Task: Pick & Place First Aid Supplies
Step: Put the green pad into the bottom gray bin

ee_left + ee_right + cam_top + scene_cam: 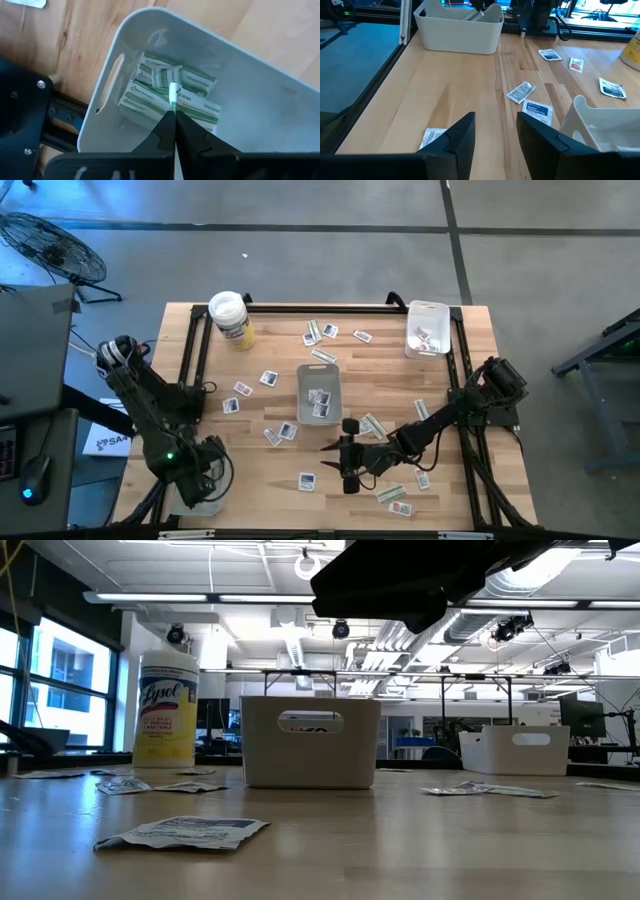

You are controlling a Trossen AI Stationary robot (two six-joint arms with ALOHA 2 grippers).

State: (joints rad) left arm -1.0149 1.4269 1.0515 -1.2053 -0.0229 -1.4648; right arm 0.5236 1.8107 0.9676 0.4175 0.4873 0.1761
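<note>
Early-to-middle stage, I'd say. The left tool (172, 117) hangs over the near-left tray (240, 65), closed on a narrow green strip (172, 93), with a few green-print packets (150, 97) already inside. The middle tray (319, 393) and far-right tray (428, 328) hold several too. Plenty of loose packets (250, 385) litter the worktop (280, 470). The right tool (337, 455) hovers open at near centre, empty.

A grey concrete floor (300, 250) with dark seams surrounds the wooden table (270, 480); a black fan (50, 245) stands on the floor at upper left, beside a dark desk (35, 330) carrying a mouse (35, 478); from table height, an open workshop shows behind, with tall windows (60, 680) at left, long ceiling lights (190, 598), exposed white ducts (290, 640) and monitors (582, 720) at right.
</note>
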